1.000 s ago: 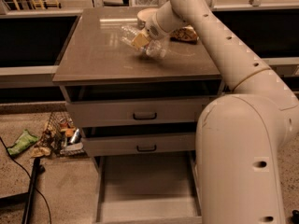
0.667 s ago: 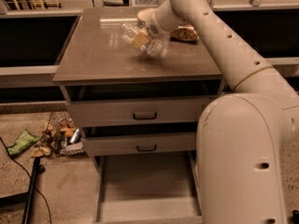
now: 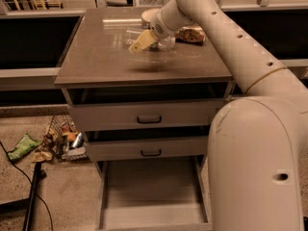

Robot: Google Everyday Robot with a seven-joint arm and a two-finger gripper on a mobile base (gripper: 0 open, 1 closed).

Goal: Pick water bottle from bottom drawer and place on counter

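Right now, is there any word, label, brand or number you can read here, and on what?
No text can be read.
The water bottle label, by the end effector over the counter: too faint.
The snack bag on the counter: print unreadable.
The litter on the floor: too small.

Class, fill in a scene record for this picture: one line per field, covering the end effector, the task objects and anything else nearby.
counter: top of the drawer cabinet
water bottle: clear, over the counter's rear half
end effector: at the water bottle, over the counter
bottom drawer: pulled open, nothing visible inside
snack packet: on the counter, right of the bottle
floor clutter: left of the cabinet
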